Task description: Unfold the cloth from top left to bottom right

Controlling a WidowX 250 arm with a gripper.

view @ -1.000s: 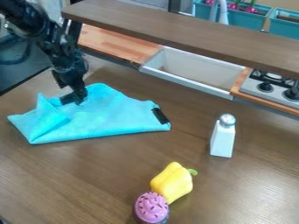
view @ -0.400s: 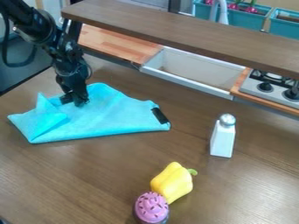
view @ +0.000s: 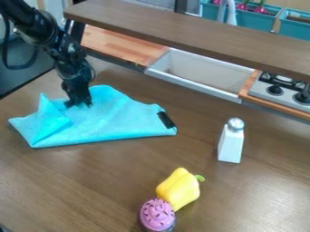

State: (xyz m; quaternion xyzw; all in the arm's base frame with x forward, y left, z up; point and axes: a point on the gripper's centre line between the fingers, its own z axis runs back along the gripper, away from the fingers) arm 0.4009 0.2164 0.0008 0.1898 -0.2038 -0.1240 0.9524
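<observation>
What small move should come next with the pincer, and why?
Probably a slight lift toward the bottom right, to test whether the top layer comes along. The pincer is down at the far edge of the blue cloth, toward its left, and the cloth lies folded, with a flap creased over at its left end.

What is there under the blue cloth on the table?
The brown table shows all around the blue cloth; anything directly under it is covered, so I cannot tell.
</observation>
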